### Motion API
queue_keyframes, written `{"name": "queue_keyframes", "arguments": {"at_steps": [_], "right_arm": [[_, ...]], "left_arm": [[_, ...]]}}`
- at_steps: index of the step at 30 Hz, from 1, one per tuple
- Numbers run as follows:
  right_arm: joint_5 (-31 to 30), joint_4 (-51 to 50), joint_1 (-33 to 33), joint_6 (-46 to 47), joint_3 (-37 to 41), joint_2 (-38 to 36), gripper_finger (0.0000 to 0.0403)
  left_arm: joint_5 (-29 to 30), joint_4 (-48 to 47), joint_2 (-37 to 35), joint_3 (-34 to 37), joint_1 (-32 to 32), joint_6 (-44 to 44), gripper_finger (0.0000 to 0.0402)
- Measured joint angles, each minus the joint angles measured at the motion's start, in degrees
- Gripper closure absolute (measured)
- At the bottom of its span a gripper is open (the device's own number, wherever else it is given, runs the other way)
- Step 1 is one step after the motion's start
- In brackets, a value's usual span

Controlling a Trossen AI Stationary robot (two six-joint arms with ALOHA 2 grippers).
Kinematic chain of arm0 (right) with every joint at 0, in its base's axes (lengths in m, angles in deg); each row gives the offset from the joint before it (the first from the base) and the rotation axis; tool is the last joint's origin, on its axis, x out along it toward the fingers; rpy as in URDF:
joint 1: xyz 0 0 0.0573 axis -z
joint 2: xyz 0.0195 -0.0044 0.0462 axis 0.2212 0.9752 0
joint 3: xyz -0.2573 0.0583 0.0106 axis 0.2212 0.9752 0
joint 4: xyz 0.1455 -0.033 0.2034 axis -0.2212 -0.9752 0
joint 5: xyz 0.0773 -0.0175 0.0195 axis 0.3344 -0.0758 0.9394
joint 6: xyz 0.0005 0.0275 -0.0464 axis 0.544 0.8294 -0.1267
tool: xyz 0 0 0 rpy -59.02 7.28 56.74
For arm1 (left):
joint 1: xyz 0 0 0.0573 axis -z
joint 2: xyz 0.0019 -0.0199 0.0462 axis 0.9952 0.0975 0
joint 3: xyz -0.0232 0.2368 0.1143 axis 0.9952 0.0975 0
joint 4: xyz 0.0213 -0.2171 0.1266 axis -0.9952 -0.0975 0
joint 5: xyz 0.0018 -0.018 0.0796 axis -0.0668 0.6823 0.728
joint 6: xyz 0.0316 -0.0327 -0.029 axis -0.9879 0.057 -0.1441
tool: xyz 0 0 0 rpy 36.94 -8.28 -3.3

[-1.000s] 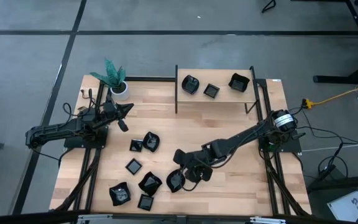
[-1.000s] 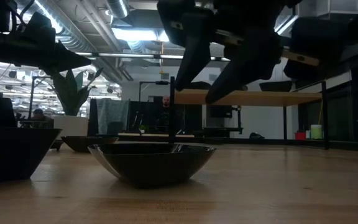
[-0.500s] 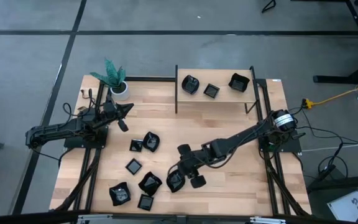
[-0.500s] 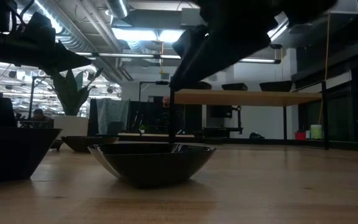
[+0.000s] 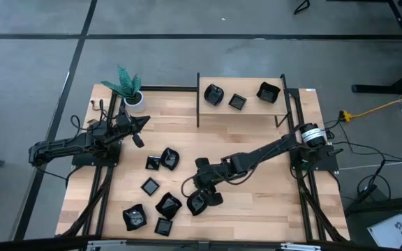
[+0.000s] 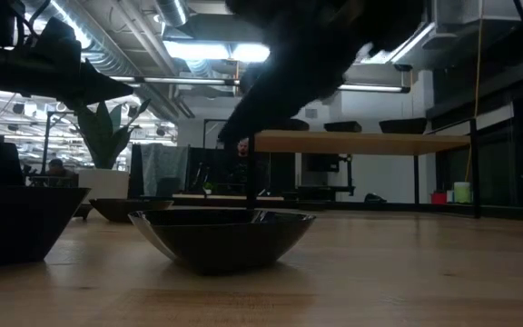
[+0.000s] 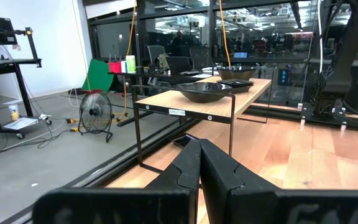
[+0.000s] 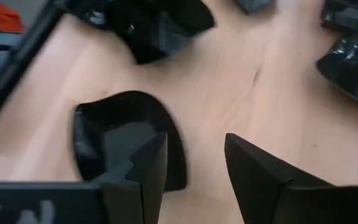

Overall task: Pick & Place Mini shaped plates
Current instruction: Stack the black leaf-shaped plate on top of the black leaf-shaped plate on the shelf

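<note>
Pale wooden table, grey concrete floor around.

Light wood table on grey floor crossed by dark lines. Small wood shelf on black frame at table's far edge. Floor fan left of shelf, on floor. Glass partitions behind shelf. Ceiling strip lights overhead. Possibly desks beyond glass.
</note>
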Motion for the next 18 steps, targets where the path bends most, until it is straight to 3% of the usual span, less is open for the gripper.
{"name": "queue_keyframes", "arguments": {"at_steps": [12,18], "right_arm": [[1.7,-6.0,0.5,-1.4,-7.2,6.1,0.0243],[7.3,-6.6,0.3,-0.2,-8.6,8.9,0.0243]], "left_arm": [[0.0,0.0,0.0,0.0,0.0,0.0,0.0398],[0.0,0.0,0.0,0.0,0.0,0.0,0.0398]]}}
